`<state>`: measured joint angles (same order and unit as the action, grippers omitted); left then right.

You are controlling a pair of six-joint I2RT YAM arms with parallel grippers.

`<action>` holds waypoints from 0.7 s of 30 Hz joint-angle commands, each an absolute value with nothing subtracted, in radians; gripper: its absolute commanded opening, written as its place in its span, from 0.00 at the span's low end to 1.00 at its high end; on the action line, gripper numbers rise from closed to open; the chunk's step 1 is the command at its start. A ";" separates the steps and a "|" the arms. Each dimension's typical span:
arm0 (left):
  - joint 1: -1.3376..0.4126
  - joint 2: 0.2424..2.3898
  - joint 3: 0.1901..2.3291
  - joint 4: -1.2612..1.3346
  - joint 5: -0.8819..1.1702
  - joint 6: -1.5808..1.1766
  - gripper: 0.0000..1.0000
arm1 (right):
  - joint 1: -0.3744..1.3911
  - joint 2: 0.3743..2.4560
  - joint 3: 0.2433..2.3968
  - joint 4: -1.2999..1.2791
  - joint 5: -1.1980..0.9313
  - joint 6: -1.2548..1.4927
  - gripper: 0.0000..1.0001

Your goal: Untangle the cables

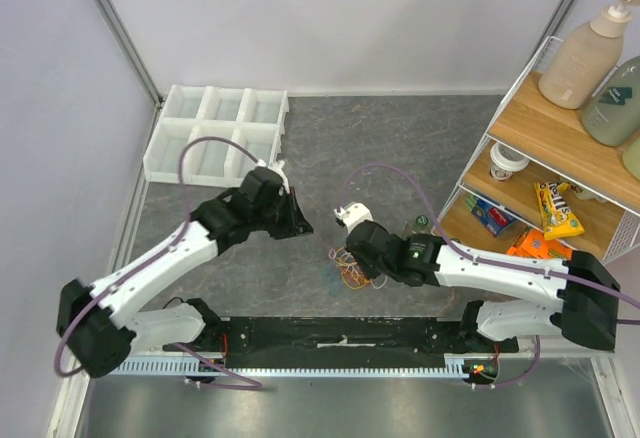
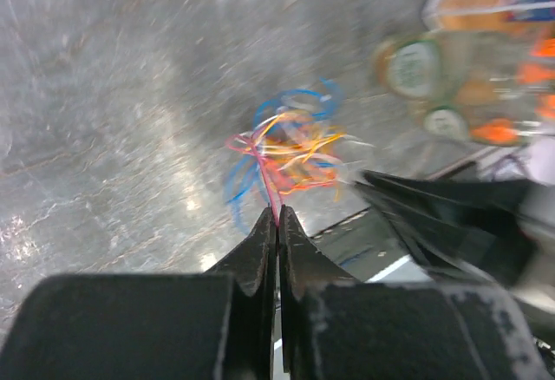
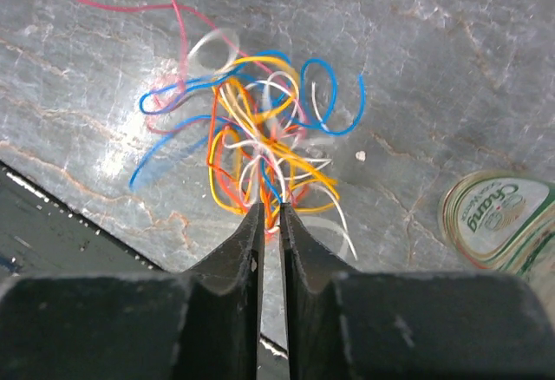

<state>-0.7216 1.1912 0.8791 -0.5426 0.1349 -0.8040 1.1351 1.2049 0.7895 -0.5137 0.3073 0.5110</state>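
The cables [image 1: 350,270] hang in one tangled bunch of orange, yellow, blue, white and red loops from my right gripper, above the grey table between the arms. My left gripper [image 1: 303,224] is up-left of the bunch. In the left wrist view it [image 2: 277,215] is shut on a thin pink cable [image 2: 270,187] that runs taut from its tips into the bunch [image 2: 290,147]. My right gripper [image 1: 352,256] is at the bunch. In the right wrist view it [image 3: 271,208] is shut on several strands at the near side of the bunch [image 3: 260,133]. The pink cable [image 3: 169,9] leads off up-left.
A white compartment tray [image 1: 215,133] stands at the back left. A wire shelf [image 1: 560,148] with bottles, a cup and snack packs stands at the right. A glass bottle with a green label is on the table near the shelf, right of the bunch.
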 commanded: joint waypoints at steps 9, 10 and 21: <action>-0.724 0.965 1.213 -0.712 0.104 -0.750 0.02 | 1.066 1.368 0.966 -0.465 0.273 0.426 0.39; -0.723 0.971 1.233 -0.712 0.112 -0.753 0.01 | 1.065 1.353 0.957 -0.451 0.256 0.422 0.45; -0.723 1.014 1.405 -0.716 0.161 -0.828 0.02 | 1.063 1.227 0.837 -0.129 -0.040 0.368 0.71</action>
<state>-0.7216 1.0145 1.3247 -0.7231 0.1223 -0.7815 1.0645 1.2217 0.8326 -0.2741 0.0532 0.3954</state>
